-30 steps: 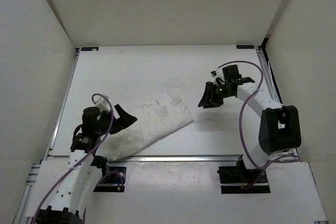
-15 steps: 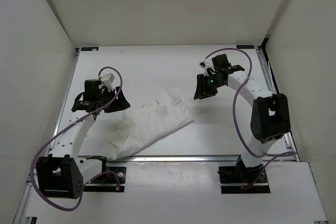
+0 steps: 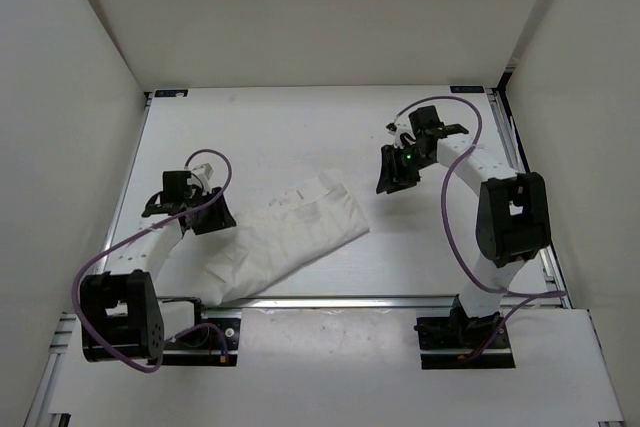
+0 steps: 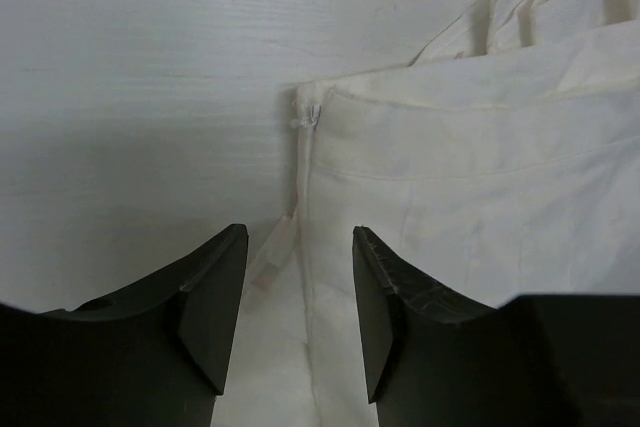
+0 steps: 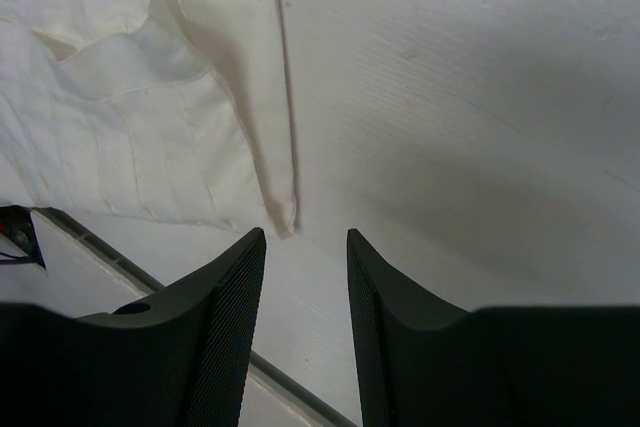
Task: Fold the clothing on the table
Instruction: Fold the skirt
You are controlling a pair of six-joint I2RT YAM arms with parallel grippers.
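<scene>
The white surface (image 3: pixel 300 127) carries the clothing (image 3: pixel 290 237), a thin creased white garment lying in a slanted band from the near rail (image 3: pixel 330 300) at the left up toward the middle. The left claw (image 3: pixel 207 215) stands at the garment's left edge. The right claw (image 3: pixel 392 172) is near its far corner but apart from it, over bare surface. From above, neither claw's gap can be read; the wrist cameras supply it. The left claw (image 4: pixel 300 247) has its jaws partly apart, straddling a hemmed side edge of the clothing (image 4: pixel 460 177), with a narrow strip of cloth running down between them. Whether the fingers (image 4: pixel 385 287) actually press the fabric is hard to say, though it looks loose there. The right claw (image 5: pixel 305 242) also stands parted with nothing between its jaws and bare surface (image 5: pixel 460 97) below. The pointed corner of the clothing (image 5: pixel 130 127) ends just beside one of its fingers.
</scene>
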